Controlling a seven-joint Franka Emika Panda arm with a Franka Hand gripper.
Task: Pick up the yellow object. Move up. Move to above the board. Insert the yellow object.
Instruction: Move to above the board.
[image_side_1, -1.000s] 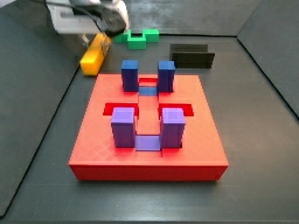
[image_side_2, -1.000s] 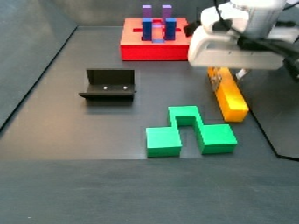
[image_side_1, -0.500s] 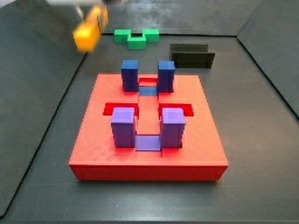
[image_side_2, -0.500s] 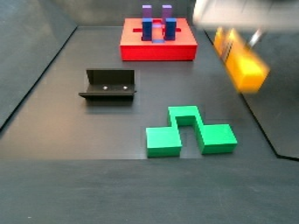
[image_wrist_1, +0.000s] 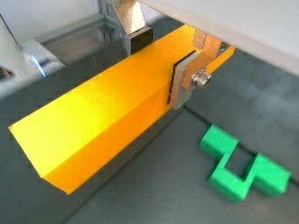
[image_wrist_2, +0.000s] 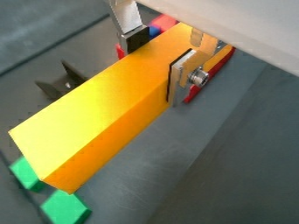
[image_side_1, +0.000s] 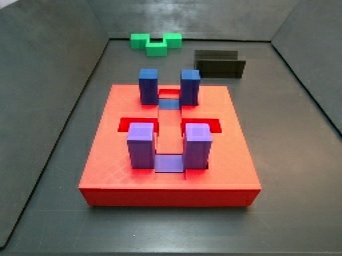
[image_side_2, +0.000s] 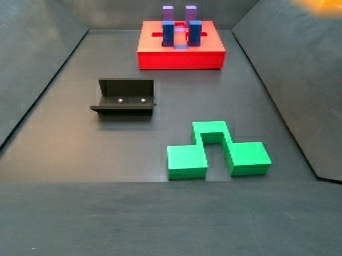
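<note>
Wrist views both show the yellow object (image_wrist_1: 111, 109) clamped between the gripper (image_wrist_1: 163, 54) fingers (image_wrist_1: 184, 77), jaws closed onto its two long side faces near the middle; most of the bar's length overhangs past the pads. Bar is off the floor, held aloft. Side views: gripper not in frame, only an orange blur at top-right corner of one (image_side_2: 325, 4), so height and posn over the table can't be fixed.

Below/around: board (image_side_1: 170, 140) lies flat, purple posts (image_side_1: 167, 120) upright, central slot unoccupied. Red of the board (image_wrist_2: 166, 24) peeks past the fingers in a wrist view. Green block (image_side_2: 217, 150) and fixture (image_side_2: 124, 97) sit well apart from the board.

Risks, as judged:
- Near-central grip w/ overhang at both ends: bar could pivot or sag in the pads during transit.
- Any yaw error vs. slot: bar end catches a post or slot edge on descent, jams.
- Lowering before alignment over the board: bar lands on the red top face.
</note>
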